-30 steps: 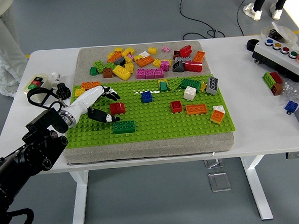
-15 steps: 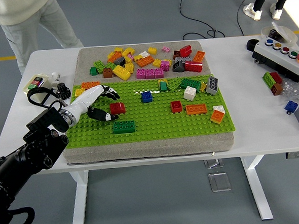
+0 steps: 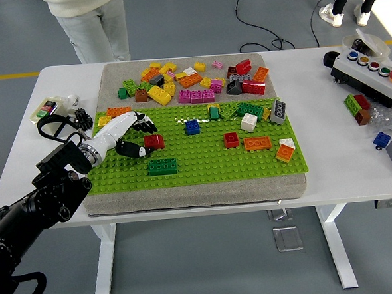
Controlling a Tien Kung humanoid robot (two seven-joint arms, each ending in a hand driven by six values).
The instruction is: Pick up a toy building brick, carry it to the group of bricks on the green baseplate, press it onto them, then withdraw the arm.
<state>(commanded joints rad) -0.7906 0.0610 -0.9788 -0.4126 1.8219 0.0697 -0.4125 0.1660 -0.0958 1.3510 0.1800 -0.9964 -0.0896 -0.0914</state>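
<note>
White table [image 3: 331, 172] fills the middle of the frame, bearing a grey pad [image 3: 192, 195] at centre. The green baseplate [image 3: 203, 161] covers the lower part of that pad; a heap of loose bricks [image 3: 192, 80] in yellow, orange, pink, red and black lies on the bare upper part.

The black left arm [image 3: 33, 207] enters from the lower left corner and reaches up and right. The left hand [image 3: 125, 134] sits over the left portion of the baseplate, fingers curled around the red brick [image 3: 154, 141], thumb below it and fingertips above; contact appears made, grasp appears still open.

A person [image 3: 88, 20] in light clothing stands at the top of the frame, left of centre, beyond the far table edge, hands out of view.

A control box [image 3: 371, 69] with coloured buttons sits at upper right.

On the baseplate: a dark green brick [image 3: 162, 166] just below the hand, a blue brick [image 3: 192, 127] at centre, and a group of bricks [image 3: 258, 126] in red, orange, white, green and grey at right.
</note>
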